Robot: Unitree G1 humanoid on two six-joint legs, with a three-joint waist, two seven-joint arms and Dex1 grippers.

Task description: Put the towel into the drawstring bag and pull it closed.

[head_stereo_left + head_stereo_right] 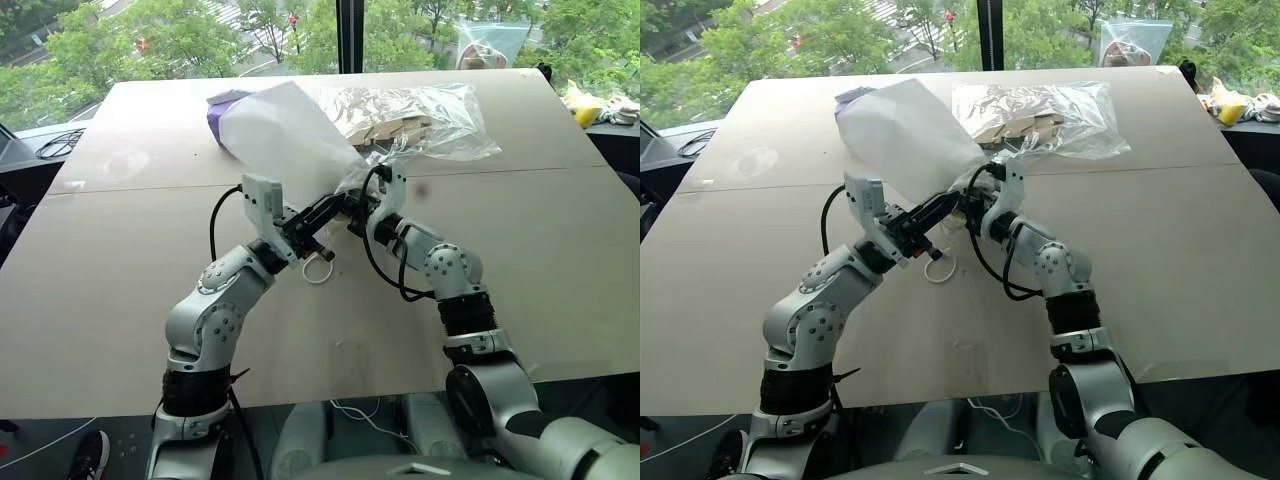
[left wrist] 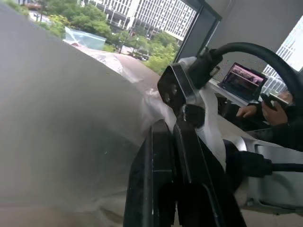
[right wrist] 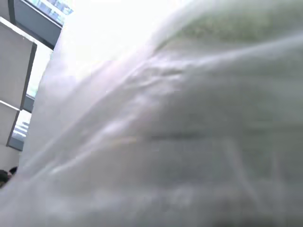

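Note:
The white drawstring bag (image 1: 290,135) is held up off the table (image 1: 120,290), its body sloping back and to the left. Both grippers meet at its bunched mouth. My left gripper (image 1: 335,208) is shut on the mouth's fabric from the left; its black fingers (image 2: 163,179) lie pressed together. From the right, my right gripper (image 1: 358,212) is shut on the same gathered fabric, and bag cloth (image 3: 151,142) lies right against its camera. A pale green patch (image 3: 227,28) shows through the fabric, likely the towel inside. A white cord loop (image 1: 318,268) hangs below the mouth.
A clear plastic bag with wooden pieces (image 1: 420,120) lies just behind the right gripper. A purple pack (image 1: 222,112) sits behind the white bag. Small items (image 1: 585,105) lie off the table's far right corner. A person's hands (image 2: 265,106) and a laptop (image 2: 244,80) are to the side.

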